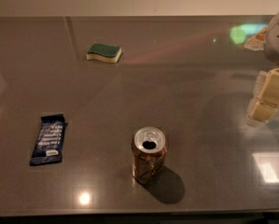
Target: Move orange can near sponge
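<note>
The orange can (149,156) stands upright near the front middle of the grey table, its silver top opened, brownish-orange sides with pale markings. The sponge (104,52), green on top over pale yellow foam, lies at the far left-middle of the table, well away from the can. My gripper (266,99) hangs at the right edge of the view, above the table and to the right of the can, apart from it. It holds nothing that I can see.
A dark blue snack bar wrapper (48,139) lies flat at the left front. The table's front edge (139,213) runs just below the can. A wall stands behind the far edge. Bright reflections mark the glossy table surface (190,78).
</note>
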`<state>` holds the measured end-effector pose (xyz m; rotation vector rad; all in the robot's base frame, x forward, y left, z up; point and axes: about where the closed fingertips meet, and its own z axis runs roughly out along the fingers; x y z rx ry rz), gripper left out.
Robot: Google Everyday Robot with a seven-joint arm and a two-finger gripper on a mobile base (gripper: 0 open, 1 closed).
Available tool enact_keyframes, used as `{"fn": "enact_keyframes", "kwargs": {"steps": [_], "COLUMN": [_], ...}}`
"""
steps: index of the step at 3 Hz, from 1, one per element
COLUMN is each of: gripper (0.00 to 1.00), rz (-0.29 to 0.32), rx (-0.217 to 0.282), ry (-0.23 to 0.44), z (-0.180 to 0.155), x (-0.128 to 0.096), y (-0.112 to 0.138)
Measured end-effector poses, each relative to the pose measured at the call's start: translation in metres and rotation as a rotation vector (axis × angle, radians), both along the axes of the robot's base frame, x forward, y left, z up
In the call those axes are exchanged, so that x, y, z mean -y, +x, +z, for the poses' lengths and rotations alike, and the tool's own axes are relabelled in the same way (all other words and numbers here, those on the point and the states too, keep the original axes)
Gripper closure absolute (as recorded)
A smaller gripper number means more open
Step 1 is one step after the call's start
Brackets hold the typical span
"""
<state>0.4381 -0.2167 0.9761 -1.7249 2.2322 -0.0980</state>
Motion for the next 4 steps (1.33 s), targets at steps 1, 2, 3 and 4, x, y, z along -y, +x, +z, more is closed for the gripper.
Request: {"fn": "enact_keyframes", "kwargs": {"steps": [1,2,3,4], "gripper": [0.0,0.0,0.0,0.0], "rz": [0.0,0.026,0.095,0.18], "rx": [0.0,0.007,0.006,-0.004], "ry": [0.0,0.019,0.081,0.177], "z": [0.0,0.002,-0.005,-0.019], "x": [0.0,-0.004,-0.019,-0.042], "y": [0.0,-0.002,-0.013,-0.027]}}
